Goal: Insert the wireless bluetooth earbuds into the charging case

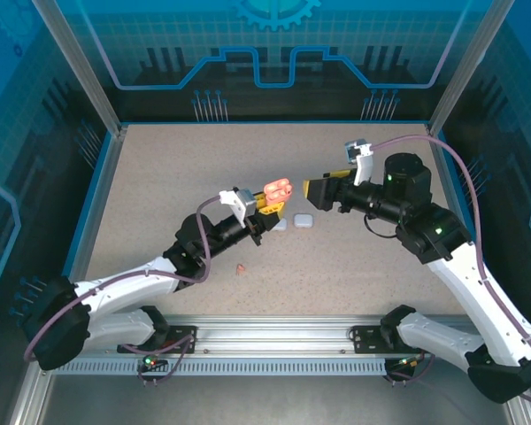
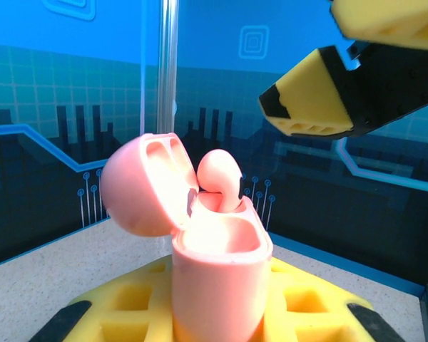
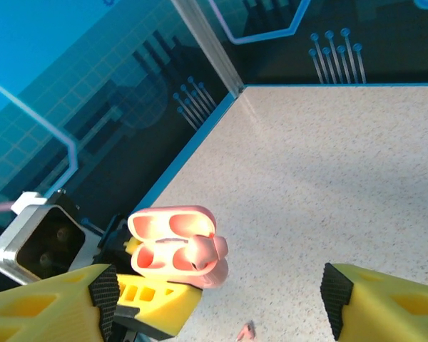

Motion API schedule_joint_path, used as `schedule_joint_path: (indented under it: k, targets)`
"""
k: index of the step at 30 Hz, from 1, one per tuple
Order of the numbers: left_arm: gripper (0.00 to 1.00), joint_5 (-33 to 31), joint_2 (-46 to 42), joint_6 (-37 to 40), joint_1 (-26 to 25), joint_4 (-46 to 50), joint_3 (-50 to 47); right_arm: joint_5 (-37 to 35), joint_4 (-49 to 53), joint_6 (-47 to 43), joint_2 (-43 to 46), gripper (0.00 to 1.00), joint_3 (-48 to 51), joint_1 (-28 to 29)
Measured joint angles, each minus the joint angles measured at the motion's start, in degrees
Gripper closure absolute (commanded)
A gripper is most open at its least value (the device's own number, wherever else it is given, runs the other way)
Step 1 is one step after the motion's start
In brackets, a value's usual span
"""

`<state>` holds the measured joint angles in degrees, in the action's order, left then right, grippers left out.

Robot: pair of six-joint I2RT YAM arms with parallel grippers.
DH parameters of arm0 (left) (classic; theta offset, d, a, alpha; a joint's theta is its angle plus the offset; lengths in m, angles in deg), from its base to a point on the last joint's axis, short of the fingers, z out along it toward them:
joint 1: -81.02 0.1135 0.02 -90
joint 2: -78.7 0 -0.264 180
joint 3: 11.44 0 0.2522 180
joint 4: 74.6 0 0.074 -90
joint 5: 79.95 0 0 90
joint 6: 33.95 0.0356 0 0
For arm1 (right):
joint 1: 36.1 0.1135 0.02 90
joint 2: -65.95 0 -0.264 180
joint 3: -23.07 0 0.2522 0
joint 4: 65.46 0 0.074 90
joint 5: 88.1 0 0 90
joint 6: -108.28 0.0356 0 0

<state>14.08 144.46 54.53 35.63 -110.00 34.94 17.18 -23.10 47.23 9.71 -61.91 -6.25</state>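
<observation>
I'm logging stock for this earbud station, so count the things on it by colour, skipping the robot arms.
Salmon-pink plastic charging case, lid open: 1
Salmon-pink earbuds: 2, one seated in the case, one lying on the speckled table
Small white rounded pebble-like objects: 2, on the table
Total: 5

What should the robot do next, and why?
Probably move the right gripper to the open pink case. Its jaws stand open and empty, one earbud sits in the open pink case that the left gripper holds, and the slot beside it looks free.
</observation>
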Motion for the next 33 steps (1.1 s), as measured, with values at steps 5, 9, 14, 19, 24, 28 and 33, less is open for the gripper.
schedule_joint_path:
  k: [5, 9, 14, 19, 24, 28, 33]
  targets:
    - [1.00, 1.36, -0.22, -0.02, 0.00, 0.07, 0.00, 6.60, 0.00, -0.50, -3.26, 0.16, 0.02, -0.35]
    - [1.00, 1.88, -0.22, -0.04, 0.00, 0.26, 0.00, 10.69, -2.10, -0.24, -6.23, 0.16, 0.02, -0.33]
    - [1.00, 2.01, -0.20, -0.04, 0.00, 0.72, 0.00, 13.25, -3.23, 0.02, -7.52, 0.18, 0.02, -0.24]
    - [1.00, 2.01, -0.09, -0.04, 0.00, 0.87, 0.00, 14.40, -3.76, 0.37, -7.50, 0.22, 0.02, 0.04]
    - [1.00, 1.99, 0.20, -0.04, 0.00, 0.85, 0.00, 14.80, -3.72, 0.44, -7.50, 0.23, 0.02, 0.26]
    - [1.00, 1.99, 0.42, -0.07, 0.00, 0.87, 0.00, 14.82, -3.50, 0.57, -7.52, 0.23, 0.02, 0.66]
    - [1.00, 1.99, 0.57, -0.07, 0.00, 0.85, 0.00, 14.80, -2.95, 0.57, -7.52, 0.24, 0.02, 0.92]
